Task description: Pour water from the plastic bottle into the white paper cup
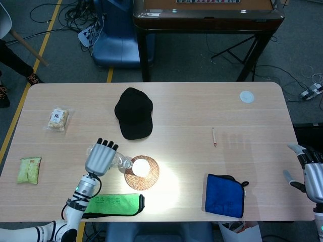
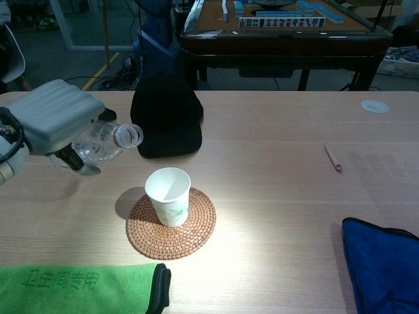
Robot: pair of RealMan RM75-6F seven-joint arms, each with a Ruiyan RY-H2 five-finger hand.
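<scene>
My left hand (image 2: 55, 121) (image 1: 100, 157) grips a clear plastic bottle (image 2: 105, 139) (image 1: 121, 163), tilted almost flat with its open neck pointing right. The neck hangs up and to the left of the white paper cup (image 2: 168, 195) (image 1: 142, 167), which stands upright on a round woven coaster (image 2: 171, 225) (image 1: 142, 173). No stream of water shows at the neck. My right hand (image 1: 310, 174) hovers at the table's right edge with its fingers apart and nothing in it; the chest view does not show it.
A black cap (image 1: 133, 113) (image 2: 166, 114) lies behind the cup. A green cloth (image 1: 110, 204) (image 2: 78, 288) lies along the front edge, a blue cloth (image 1: 225, 194) (image 2: 386, 261) front right. A pencil (image 1: 214, 136), a white lid (image 1: 247, 96) and two snack packets (image 1: 58, 119) (image 1: 29, 170) lie around.
</scene>
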